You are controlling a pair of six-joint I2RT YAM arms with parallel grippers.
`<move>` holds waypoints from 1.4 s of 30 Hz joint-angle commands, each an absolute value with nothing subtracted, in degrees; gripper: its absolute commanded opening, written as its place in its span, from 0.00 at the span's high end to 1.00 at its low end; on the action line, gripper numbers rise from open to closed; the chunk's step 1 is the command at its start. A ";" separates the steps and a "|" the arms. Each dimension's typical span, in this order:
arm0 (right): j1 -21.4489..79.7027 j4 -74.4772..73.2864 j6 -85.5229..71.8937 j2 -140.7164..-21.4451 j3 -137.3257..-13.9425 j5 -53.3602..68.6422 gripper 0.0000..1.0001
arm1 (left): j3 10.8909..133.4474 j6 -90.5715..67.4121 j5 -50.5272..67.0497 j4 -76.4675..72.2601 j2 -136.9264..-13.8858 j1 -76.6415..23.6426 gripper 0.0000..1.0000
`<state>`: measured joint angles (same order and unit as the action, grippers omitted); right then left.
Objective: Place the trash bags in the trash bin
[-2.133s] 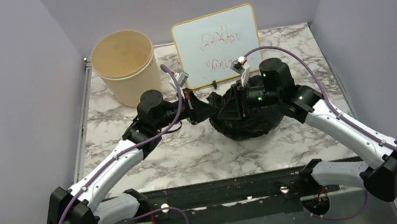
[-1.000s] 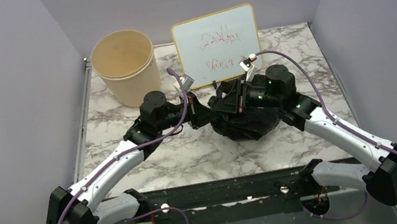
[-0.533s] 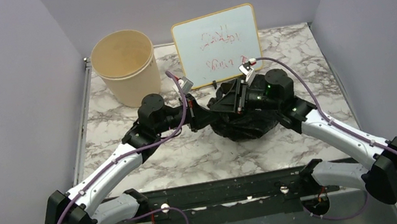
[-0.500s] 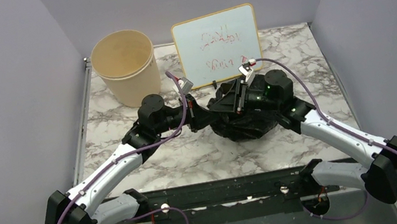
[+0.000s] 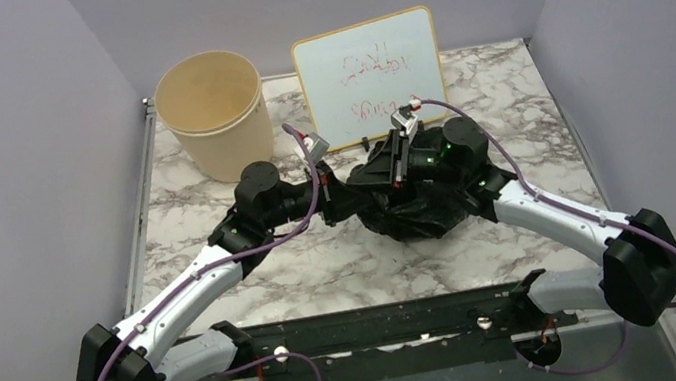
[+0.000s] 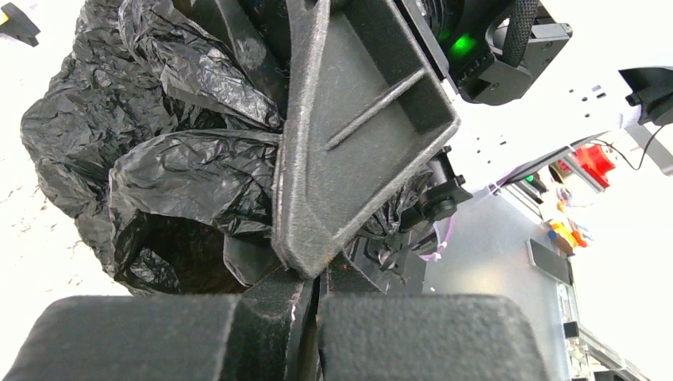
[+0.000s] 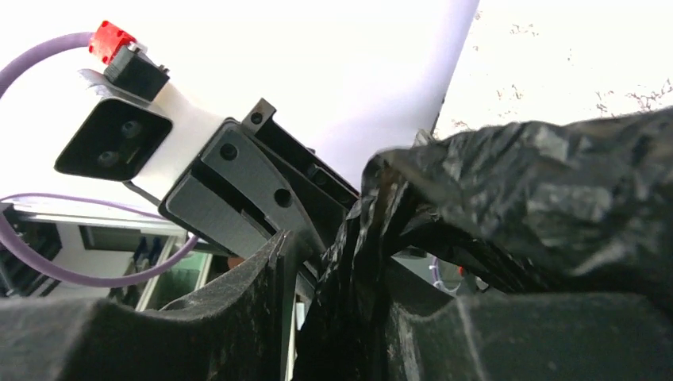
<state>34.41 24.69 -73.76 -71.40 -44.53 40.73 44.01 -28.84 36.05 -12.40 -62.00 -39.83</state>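
The black trash bag (image 5: 423,213) lies crumpled on the marble table in front of the whiteboard. The cream trash bin (image 5: 211,108) stands upright and empty at the back left. My left gripper (image 5: 343,197) is at the bag's left edge. In the left wrist view its jaws (image 6: 313,278) are pressed together on a thin fold of the bag (image 6: 174,167). My right gripper (image 5: 374,175) reaches over the bag's top, close to the left one. In the right wrist view it (image 7: 349,262) is partly open around a bunch of black plastic (image 7: 548,175).
A white whiteboard (image 5: 370,79) with red writing stands at the back, just behind the bag and both grippers. Purple walls close in left, right and back. The two grippers nearly touch; the right finger (image 6: 349,119) fills the left wrist view.
My right arm has moved a little left over the bag, its gripper still next to the left gripper, and the bag is about as bunched as before. The left gripper has barely moved.
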 commanded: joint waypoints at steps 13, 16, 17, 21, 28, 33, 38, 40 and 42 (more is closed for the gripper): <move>34.73 12.63 -63.09 -67.85 -51.49 33.14 0.91 | 42.63 -30.14 39.18 -15.82 -59.25 -40.34 0.36; 34.80 10.78 -61.16 -67.57 -52.84 31.15 0.91 | 42.73 -30.53 40.77 -15.93 -60.07 -40.31 0.25; 34.73 10.73 -60.83 -67.53 -53.16 30.67 0.91 | 42.49 -31.28 40.60 -16.79 -60.41 -40.50 0.21; 34.73 12.02 -60.55 -68.31 -53.06 29.27 0.90 | 43.20 -34.18 36.18 -19.12 -62.95 -42.76 0.14; 34.72 14.96 -63.02 -70.92 -51.65 27.92 0.90 | 44.41 -36.29 21.35 -22.76 -67.22 -48.47 0.09; 34.73 9.85 -59.93 -69.24 -53.14 24.77 0.89 | 45.17 -35.00 15.16 -22.76 -66.84 -50.50 0.14; 34.87 0.92 -55.36 -65.68 -57.10 21.44 0.89 | 42.53 -38.78 9.80 -23.56 -62.91 -50.88 0.23; 34.89 -2.71 -53.12 -63.97 -57.69 18.63 0.89 | 41.55 -40.19 8.20 -24.93 -61.40 -51.18 0.16; 34.90 -2.99 -52.90 -63.02 -56.65 16.79 0.89 | 40.22 -42.61 4.74 -26.52 -61.02 -52.23 0.12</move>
<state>34.52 2.35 -57.01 -66.83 -55.02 22.81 42.35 -37.98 12.88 -21.37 -63.81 -50.74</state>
